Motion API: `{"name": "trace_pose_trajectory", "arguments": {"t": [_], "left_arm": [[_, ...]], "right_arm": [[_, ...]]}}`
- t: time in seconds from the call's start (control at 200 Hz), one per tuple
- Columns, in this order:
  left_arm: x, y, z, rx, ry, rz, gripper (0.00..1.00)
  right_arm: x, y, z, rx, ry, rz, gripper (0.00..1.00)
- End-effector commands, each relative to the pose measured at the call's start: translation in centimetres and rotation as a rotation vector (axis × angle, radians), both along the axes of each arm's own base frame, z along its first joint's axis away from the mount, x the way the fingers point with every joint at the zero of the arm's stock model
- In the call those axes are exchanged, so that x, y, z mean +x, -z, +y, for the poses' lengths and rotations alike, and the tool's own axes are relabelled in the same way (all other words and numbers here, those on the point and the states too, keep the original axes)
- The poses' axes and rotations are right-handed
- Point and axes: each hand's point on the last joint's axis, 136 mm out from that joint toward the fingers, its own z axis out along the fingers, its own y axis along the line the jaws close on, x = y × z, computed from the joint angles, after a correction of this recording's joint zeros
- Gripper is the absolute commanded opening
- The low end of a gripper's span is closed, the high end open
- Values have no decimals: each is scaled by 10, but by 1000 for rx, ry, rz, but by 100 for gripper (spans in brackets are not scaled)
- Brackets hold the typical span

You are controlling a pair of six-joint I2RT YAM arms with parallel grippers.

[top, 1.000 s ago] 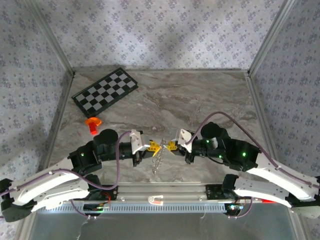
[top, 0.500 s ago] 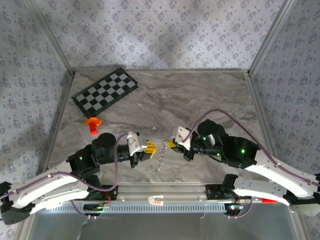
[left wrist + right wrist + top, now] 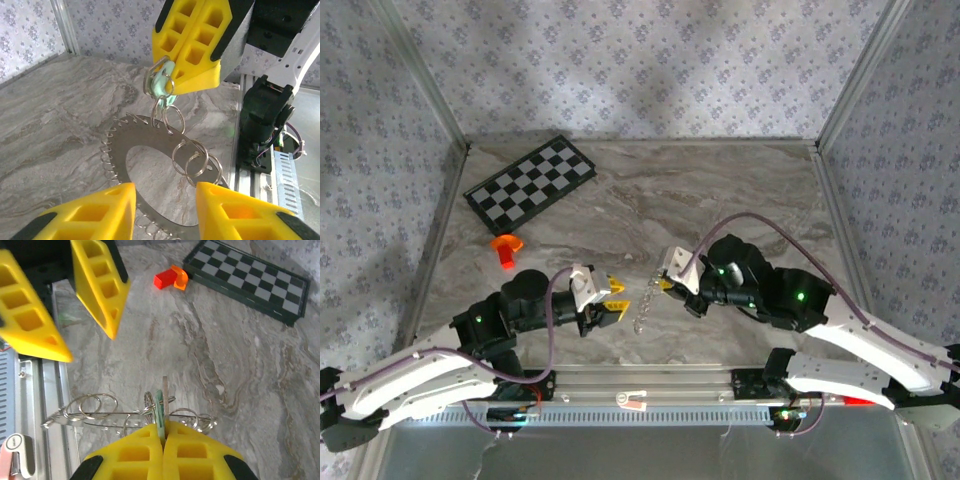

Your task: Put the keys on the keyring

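Observation:
My right gripper [image 3: 663, 285] is shut on the mint-green key [image 3: 159, 412], pinched edge-on between its yellow fingers. In the left wrist view the key [image 3: 162, 85] sticks out below the right gripper [image 3: 182, 70]. It is looped through small split rings from which the keyring [image 3: 150, 150] hangs. The keyring [image 3: 644, 305] is a flat silvery ring fringed with small wire loops, dangling well above the table. My left gripper [image 3: 617, 299] is open, just left of the keyring. Its yellow fingers [image 3: 100, 210] flank the ring's lower edge without touching it.
A black-and-white checkerboard [image 3: 530, 183] lies at the back left, with an orange plastic piece [image 3: 505, 247] in front of it. An aluminium rail [image 3: 640, 380] runs along the near edge. Patterned walls close in the marbled table [image 3: 740, 190] on three sides.
My left gripper has opened, let go and drawn back to the left. The keyring now hangs from the right gripper alone, which has shifted slightly back.

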Motion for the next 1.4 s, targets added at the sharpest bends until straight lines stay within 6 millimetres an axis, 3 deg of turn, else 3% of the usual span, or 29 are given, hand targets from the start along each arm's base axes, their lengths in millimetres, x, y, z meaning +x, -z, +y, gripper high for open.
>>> {"name": "trace_pose_trajectory", "arguments": {"t": [0.0, 0.21, 0.3, 0.44, 0.54, 0.82, 0.905, 0.93, 1.394], "left_arm": [[3, -6, 4, -21, -31, 0, 42], [11, -5, 15, -39, -107, 6, 63], [10, -6, 18, -55, -109, 11, 77], [10, -6, 20, -62, -116, 22, 86], [11, -4, 21, -61, -125, 31, 99], [16, -1, 24, -60, -163, 42, 100], [17, 2, 24, -58, -174, 48, 100], [18, 2, 25, -57, -178, 48, 100], [23, 9, 30, -36, -223, 64, 100]], "right_arm": [[10, -12, -6, 16, 66, 8, 0], [26, -5, -11, 8, 137, 55, 0], [35, -1, -14, 7, 173, 80, 0], [52, 6, -22, 5, 249, 132, 0], [61, 8, -25, 8, 285, 159, 0], [81, 10, -25, 11, 344, 213, 0], [88, 22, -26, -25, 367, 238, 0], [91, 11, -25, -7, 371, 224, 0], [121, 18, -16, -23, 419, 234, 0]]}}
